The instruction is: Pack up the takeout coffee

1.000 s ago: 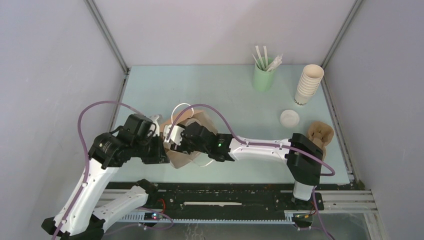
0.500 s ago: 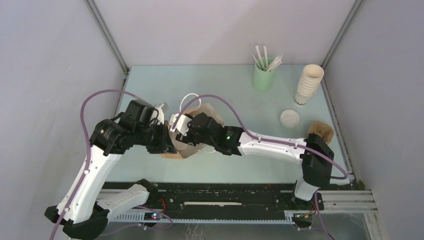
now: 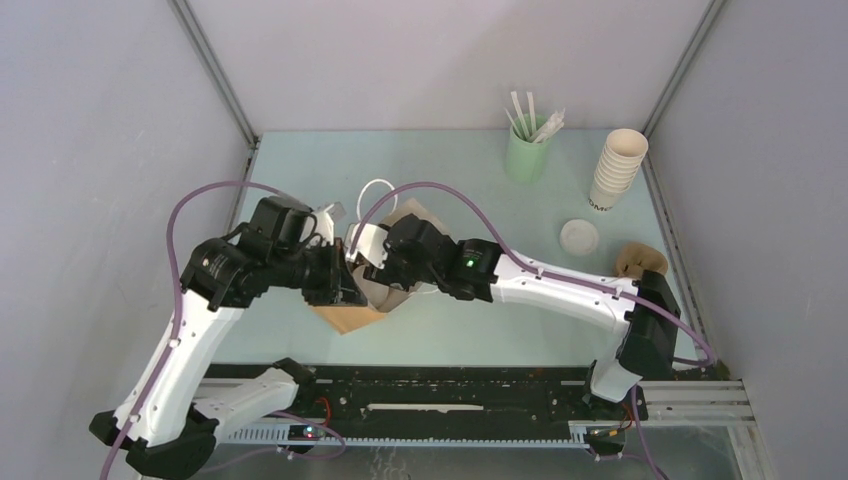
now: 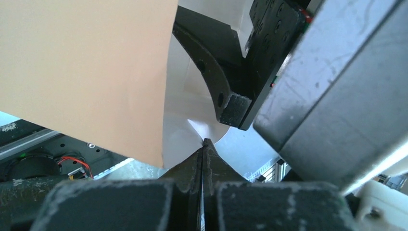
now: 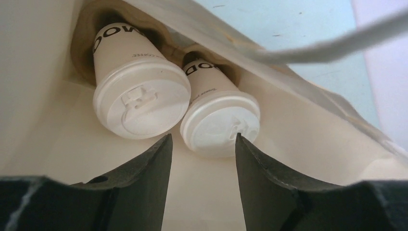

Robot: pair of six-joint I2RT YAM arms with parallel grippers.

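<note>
Brown paper bag is tilting at 8 o'clock on the counter. Green cup of white sticks is standing at 1 o'clock, lidless cup stack at 2 o'clock. Loose white lid and brown cup carrier are lying at 3 o'clock, near each other.

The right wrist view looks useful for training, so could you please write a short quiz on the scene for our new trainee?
1. True or false: the two lidded cups are inside the paper bag.
2. Pick one. The right gripper is: A) shut on a lid; B) open, holding nothing; C) clamped on a cup's side.
3. Short answer: what does the left gripper pinch?

Key: 1. True. 2. B; its fingers point at the lids without touching them. 3. The edge of the paper bag.
</note>
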